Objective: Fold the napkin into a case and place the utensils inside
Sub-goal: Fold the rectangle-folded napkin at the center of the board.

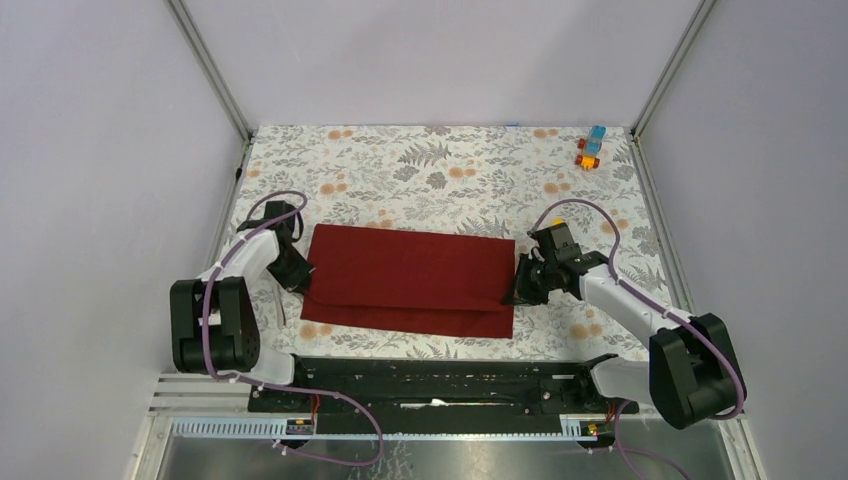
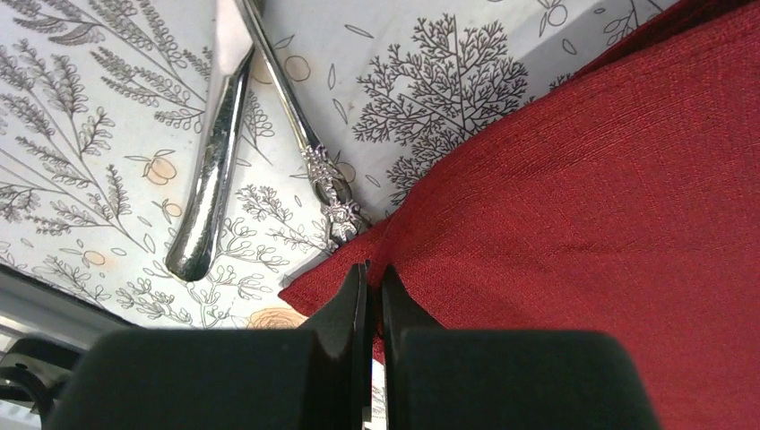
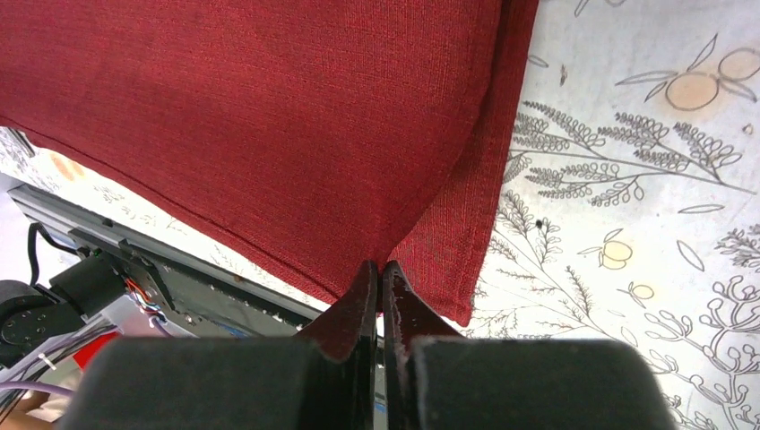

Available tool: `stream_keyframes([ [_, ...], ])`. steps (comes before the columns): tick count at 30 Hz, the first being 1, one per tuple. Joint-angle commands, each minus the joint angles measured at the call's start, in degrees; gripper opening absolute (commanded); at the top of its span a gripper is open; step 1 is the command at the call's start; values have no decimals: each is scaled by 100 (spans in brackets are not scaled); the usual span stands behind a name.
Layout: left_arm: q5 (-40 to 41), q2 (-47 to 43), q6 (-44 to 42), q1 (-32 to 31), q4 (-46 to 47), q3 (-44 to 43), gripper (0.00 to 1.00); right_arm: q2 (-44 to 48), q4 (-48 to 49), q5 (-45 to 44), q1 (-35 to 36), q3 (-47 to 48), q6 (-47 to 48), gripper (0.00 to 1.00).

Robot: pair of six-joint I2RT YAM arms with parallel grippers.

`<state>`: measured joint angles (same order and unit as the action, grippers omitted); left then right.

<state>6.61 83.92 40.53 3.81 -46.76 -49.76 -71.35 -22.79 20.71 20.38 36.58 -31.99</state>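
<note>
The dark red napkin point(image 1: 410, 280) lies folded over into a wide rectangle mid-table, with a lower layer showing along its near edge. My left gripper point(image 1: 300, 275) is shut on the napkin's left edge, and in the left wrist view point(image 2: 375, 273) the cloth point(image 2: 582, 197) is pinched between the tips. My right gripper point(image 1: 515, 287) is shut on the napkin's right edge, pinching the fold point(image 3: 381, 269) of the cloth point(image 3: 269, 116). The silver knife point(image 2: 213, 161) and the fork handle point(image 2: 324, 179) lie side by side on the table just left of the napkin; the fork handle's end touches its corner.
Small orange, blue and yellow toy blocks point(image 1: 590, 150) sit at the far right corner. The black base rail point(image 1: 430, 385) runs along the near edge. The floral tabletop point(image 1: 450, 170) is walled by panels on the left, right and back.
</note>
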Motion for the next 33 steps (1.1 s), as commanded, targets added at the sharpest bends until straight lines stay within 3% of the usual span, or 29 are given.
stream_keyframes([
  [1,403,-357,346,38,-131,23,0,341,4,-9,80,-102,-117,0],
  [19,255,-496,1124,33,-573,538,0,487,-101,94,113,-670,-285,0],
  [33,527,-323,1169,39,-498,532,1,247,38,100,296,-839,-403,0],
])
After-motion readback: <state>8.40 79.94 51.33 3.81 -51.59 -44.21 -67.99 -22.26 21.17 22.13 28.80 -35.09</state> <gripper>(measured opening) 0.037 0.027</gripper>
